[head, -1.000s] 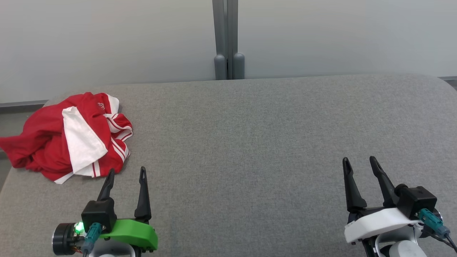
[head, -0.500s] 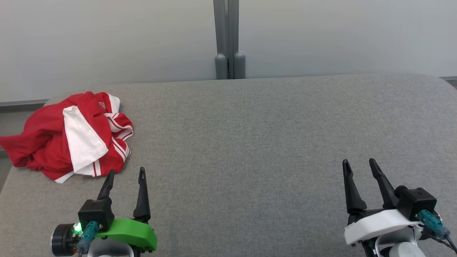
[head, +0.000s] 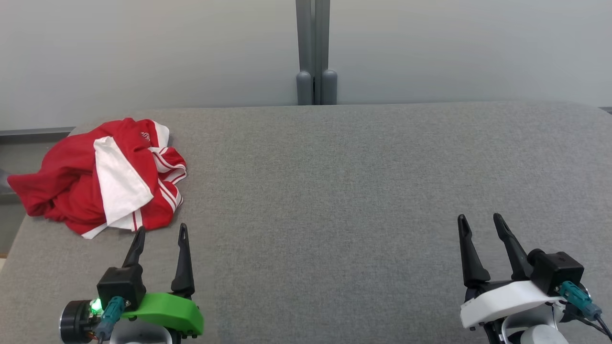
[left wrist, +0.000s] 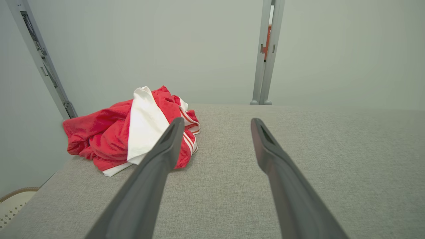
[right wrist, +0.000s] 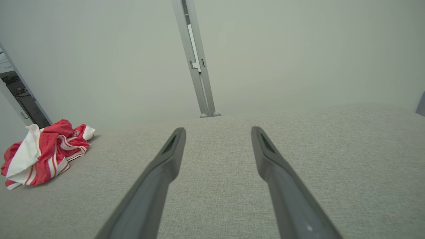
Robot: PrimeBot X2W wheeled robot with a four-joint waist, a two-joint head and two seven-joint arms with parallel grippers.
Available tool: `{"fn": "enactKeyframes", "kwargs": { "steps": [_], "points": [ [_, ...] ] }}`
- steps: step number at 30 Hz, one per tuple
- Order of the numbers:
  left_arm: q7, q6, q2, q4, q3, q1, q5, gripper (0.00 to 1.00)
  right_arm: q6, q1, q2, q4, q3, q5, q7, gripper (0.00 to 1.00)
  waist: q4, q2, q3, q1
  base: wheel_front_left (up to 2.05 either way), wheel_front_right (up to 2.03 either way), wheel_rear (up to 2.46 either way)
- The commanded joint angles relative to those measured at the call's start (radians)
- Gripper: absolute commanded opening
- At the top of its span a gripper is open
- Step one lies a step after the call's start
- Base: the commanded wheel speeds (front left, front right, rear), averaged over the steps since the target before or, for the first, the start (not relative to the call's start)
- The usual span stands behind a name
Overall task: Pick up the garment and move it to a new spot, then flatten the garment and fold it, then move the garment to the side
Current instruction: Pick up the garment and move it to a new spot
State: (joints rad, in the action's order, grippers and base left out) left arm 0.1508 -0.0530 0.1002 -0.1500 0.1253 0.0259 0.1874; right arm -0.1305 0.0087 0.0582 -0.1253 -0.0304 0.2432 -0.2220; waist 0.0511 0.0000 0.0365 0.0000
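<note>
Camera has turned slightly, sliding the whole scene rightward. Lower left, the left gripper (head: 161,228) stands spread and empty; lower right, the right gripper (head: 479,217) likewise. The crumpled red-and-white garment (head: 67,186) lies upper left on the grey surface (head: 334,191).

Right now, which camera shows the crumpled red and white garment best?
The head view: the garment lies whole and unblocked on the left of the table. The left wrist view is closer, but a finger hides part of it. The right wrist view shows it small, at the picture's left edge.
</note>
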Motion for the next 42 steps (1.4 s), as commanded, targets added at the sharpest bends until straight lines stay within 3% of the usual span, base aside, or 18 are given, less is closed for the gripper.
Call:
{"fn": "enactKeyframes", "kwargs": {
  "steps": [1, 11, 33, 42],
  "points": [
    [-0.001, -0.008, 0.011, 0.004, -0.007, -0.009, 0.007, 1.0, 0.0, 0.008, 0.0, -0.003, 0.0, 0.005, -0.005, 1.0, 0.012, 0.0, -0.001, 0.0, 0.0, 0.0, 0.0],
    [-0.012, -0.027, 0.028, 0.023, -0.016, -0.02, 0.012, 1.0, 0.0, 0.015, -0.002, -0.005, -0.011, 0.009, -0.006, 1.0, 0.102, 0.0, -0.008, 0.0, 0.0, 0.0, 0.0],
    [0.013, -0.046, 0.045, 0.005, -0.027, -0.03, 0.034, 1.0, 0.0, 0.013, -0.006, -0.021, -0.029, 0.01, -0.013, 1.0, 0.385, 0.0, -0.028, 0.0, 0.0, 0.0, 0.0],
    [0.031, -0.059, 0.061, -0.01, -0.045, -0.037, 0.041, 1.0, 0.0, 0.003, -0.006, -0.026, -0.04, 0.006, -0.01, 1.0, 0.457, 0.0, -0.035, 0.0, 0.0, 0.0, 0.0]
  ]
}}
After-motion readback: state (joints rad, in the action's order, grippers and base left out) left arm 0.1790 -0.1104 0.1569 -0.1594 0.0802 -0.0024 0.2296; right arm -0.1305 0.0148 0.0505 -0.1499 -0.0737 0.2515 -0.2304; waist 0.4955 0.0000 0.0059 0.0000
